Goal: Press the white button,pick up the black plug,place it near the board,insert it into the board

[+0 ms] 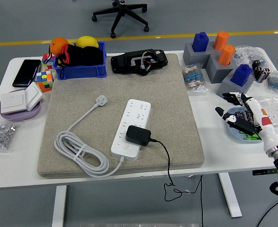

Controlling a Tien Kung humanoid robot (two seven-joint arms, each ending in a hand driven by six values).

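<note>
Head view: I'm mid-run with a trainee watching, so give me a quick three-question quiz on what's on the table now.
1. True or false: the black plug lies on the white power strip.
2. Where is the right hand? A) on the strip's button, B) above the blue dish right of the mat, C) gripping the plug.
3. Fill in: the strip's white cable lies coiled on the grey ____.

Key: 1 true; 2 B, with fingers spread and holding nothing; 3 mat.
</note>
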